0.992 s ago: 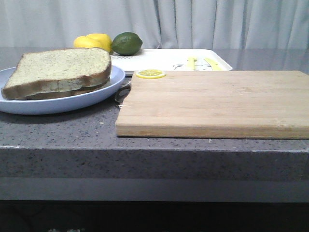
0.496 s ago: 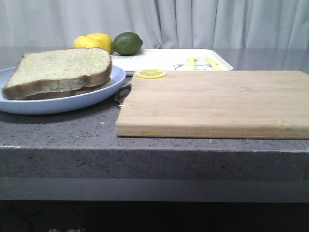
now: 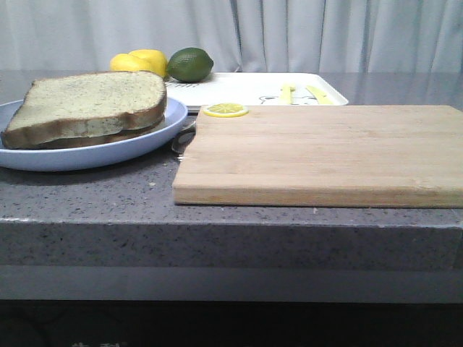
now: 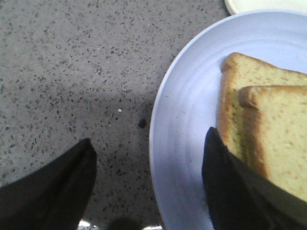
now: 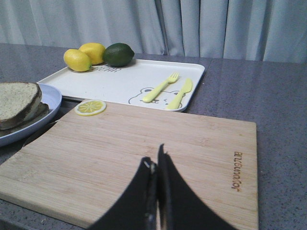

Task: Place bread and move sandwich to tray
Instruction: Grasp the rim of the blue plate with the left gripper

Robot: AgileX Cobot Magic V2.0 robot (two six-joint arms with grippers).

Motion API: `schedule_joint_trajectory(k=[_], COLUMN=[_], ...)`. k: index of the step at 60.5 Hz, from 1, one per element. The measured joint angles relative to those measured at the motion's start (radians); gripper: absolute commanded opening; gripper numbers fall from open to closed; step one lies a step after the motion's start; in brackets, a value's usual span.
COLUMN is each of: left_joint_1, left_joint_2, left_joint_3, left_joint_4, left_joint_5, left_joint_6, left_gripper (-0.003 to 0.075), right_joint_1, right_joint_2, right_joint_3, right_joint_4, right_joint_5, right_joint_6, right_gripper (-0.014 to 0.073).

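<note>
Grey speckled table (image 3: 87, 195) fills my view; my left end effector (image 4: 146, 184) hangs spread over the plate (image 3: 94, 152) rim, empty. My right end effector (image 5: 157, 191) is closed, empty. Sandwich (image 3: 90, 108) sits far left, near the tray (image 3: 246, 88).

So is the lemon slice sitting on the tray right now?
No, the lemon slice lies on a corner of the wooden cutting board, just outside the tray.
</note>
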Motion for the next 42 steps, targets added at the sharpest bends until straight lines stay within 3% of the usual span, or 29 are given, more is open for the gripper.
schedule_joint_trajectory(k=[18,22,27,39,42], left_joint_1=[-0.004,-0.004,-0.004,-0.008,-0.008], left_joint_2=[0.131,0.145,0.147,0.147,0.147], left_joint_3=[-0.038,-0.038,-0.039,-0.042,-0.042], left_joint_4=[0.000,-0.002,-0.008,-0.047,-0.056], left_joint_5=[0.002,0.004,0.005,0.005,0.005], left_joint_6=[0.002,0.002,0.002,0.002,0.002], left_gripper=[0.0458,0.0424,0.0342,-0.0011,-0.0018], right_joint_1=[0.000,0.000,0.000,0.000,0.000], right_joint_2=[0.000,0.000,0.000,0.000,0.000], right_joint_3=[0.000,0.001,0.001,0.002,0.002], right_joint_4=[0.000,0.000,0.000,0.000,0.000], right_joint_5=[0.000,0.000,0.000,0.000,0.000], right_joint_6=[0.000,0.000,0.000,0.000,0.000], right_gripper=[-0.0060,-0.0060,-0.0060,-0.0060,-0.0060])
